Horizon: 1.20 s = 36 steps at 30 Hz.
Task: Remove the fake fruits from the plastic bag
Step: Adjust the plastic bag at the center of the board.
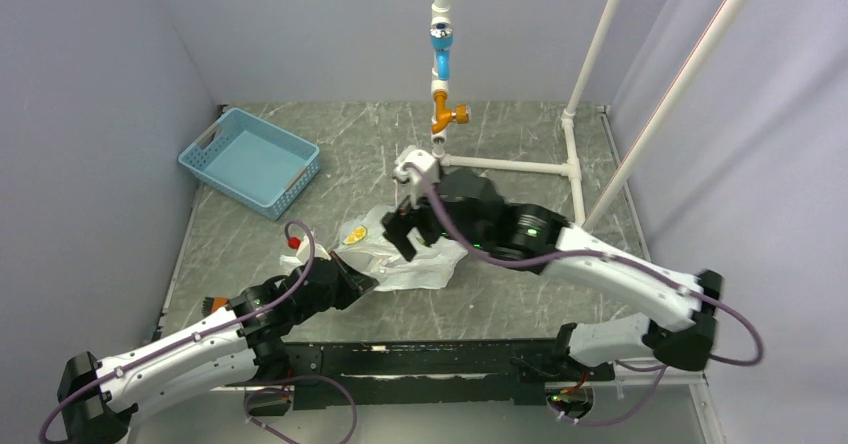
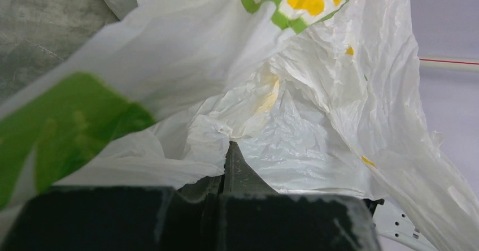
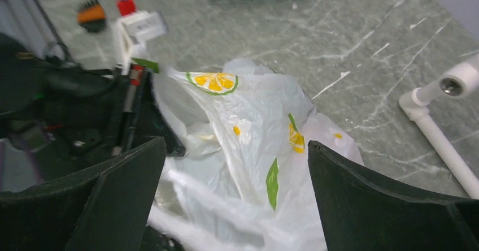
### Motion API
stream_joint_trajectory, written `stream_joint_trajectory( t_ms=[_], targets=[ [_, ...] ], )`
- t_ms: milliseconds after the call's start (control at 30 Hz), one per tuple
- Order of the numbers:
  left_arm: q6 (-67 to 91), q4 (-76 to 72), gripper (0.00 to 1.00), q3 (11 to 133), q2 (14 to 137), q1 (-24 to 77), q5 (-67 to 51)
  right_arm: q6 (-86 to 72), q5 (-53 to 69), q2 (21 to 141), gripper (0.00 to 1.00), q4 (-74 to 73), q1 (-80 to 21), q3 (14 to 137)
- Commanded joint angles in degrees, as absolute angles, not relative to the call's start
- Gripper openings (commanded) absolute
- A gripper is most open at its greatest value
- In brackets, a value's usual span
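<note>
The plastic bag [image 1: 405, 256] lies crumpled on the table's middle, white film with lemon and green leaf prints. My left gripper [image 1: 366, 282] is at its near-left edge, shut on a fold of the film. In the left wrist view the closed fingertips [image 2: 231, 152] pinch the plastic bag [image 2: 316, 121]. My right gripper [image 1: 410, 230] hovers over the bag's far side, open. In the right wrist view its jaws stand wide apart around the right gripper's gap [image 3: 234, 160], with the plastic bag [image 3: 254, 121] below them. No fake fruits are in sight.
A blue lattice basket [image 1: 250, 160] stands at the back left. A white pipe frame [image 1: 510, 166] with a blue and orange tap [image 1: 442, 64] rises at the back centre. Its pipe [image 3: 435, 132] lies close to the right of the bag.
</note>
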<state>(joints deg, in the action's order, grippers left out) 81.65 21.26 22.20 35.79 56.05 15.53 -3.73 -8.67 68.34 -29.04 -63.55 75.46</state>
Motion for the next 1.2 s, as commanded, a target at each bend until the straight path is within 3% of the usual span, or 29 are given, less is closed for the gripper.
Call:
stream_joint_trajectory(
  t_ms=[0,367,533,700,800,867,1033,1167],
  targets=[
    [79.9,21.4,0.0,24.2,35.6,55.9,14.4,1.2,-8.6,77.9,0.99,-27.9,-62.4,77.5],
    [80.9,21.2,0.0,22.3,33.4,55.9,14.8,2.8,-6.1,88.1,0.99,-33.6,-61.2,78.1],
    [81.3,21.0,0.0,21.6,32.5,55.9,14.7,4.2,-13.8,86.2,0.99,-27.9,-62.4,71.5],
    [81.4,22.4,0.0,21.7,31.3,55.9,14.9,7.0,-13.8,86.5,0.99,-19.1,-63.2,67.6],
    [81.1,23.2,0.0,22.0,30.9,55.9,14.7,6.8,-16.9,88.4,0.94,-15.8,-63.2,67.1],
    [80.7,23.3,0.0,22.3,31.1,55.9,14.6,6.2,-18.3,89.6,0.82,-14.5,-63.2,67.4],
    [80.6,24.1,0.0,22.1,31.6,55.9,14.1,5.1,-21.3,89.6,0.32,-14.4,-63.2,68.6],
    [81.6,24.8,0.0,20.3,30.8,55.9,13.7,5.6,-22.9,87.6,0.09,-13.9,-62.6,68.5]
  ],
)
